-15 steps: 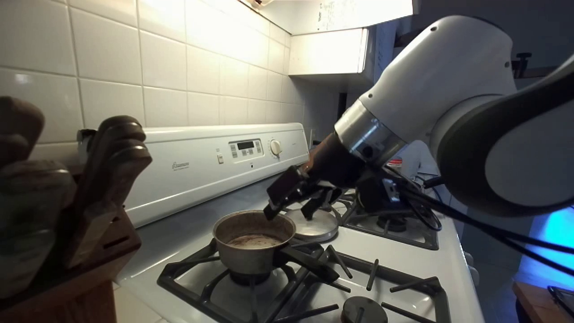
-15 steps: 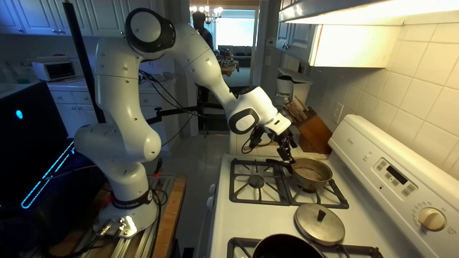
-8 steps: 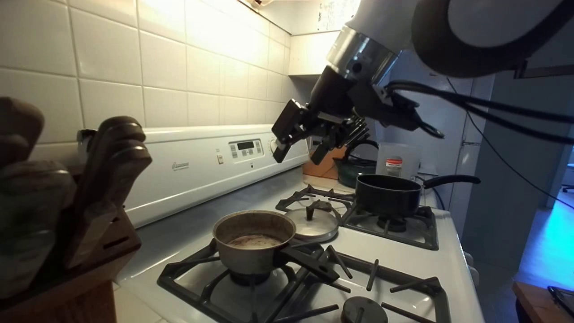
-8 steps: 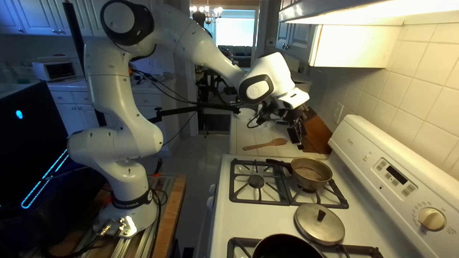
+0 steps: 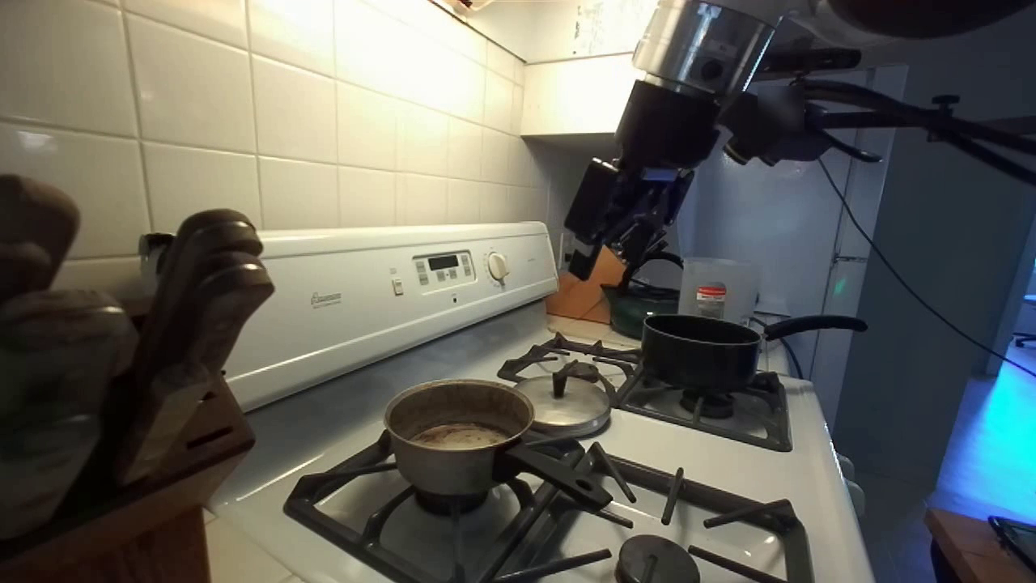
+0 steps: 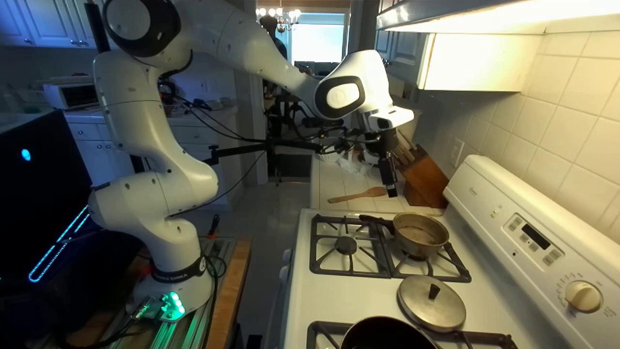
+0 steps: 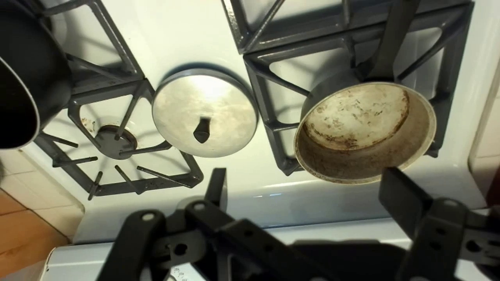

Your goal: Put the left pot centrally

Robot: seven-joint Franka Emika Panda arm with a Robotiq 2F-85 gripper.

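The left pot, a small steel saucepan with a stained beige inside and a dark handle, stands upright on a back burner in both exterior views (image 5: 457,441) (image 6: 420,238). It also shows in the wrist view (image 7: 359,125), at the right, with its handle toward the top. My gripper (image 7: 304,171) is open and empty in the wrist view, with its fingers wide apart. In both exterior views the gripper (image 5: 611,257) (image 6: 392,193) hangs in the air well above the stove, apart from the pot. Nothing of the pot's rim is held.
A flat metal lid (image 7: 205,113) with a black knob lies on the stove between the burners. A larger black pot (image 5: 700,352) stands on another burner. A wooden knife block (image 6: 424,177) and a wooden spoon (image 6: 358,195) are on the counter. The stove's control panel (image 5: 388,295) rises behind.
My gripper has risen from close over the pot's rim and handle to high above the stove, and points more steeply down. The pot has not moved. The base lights have turned from white to green.
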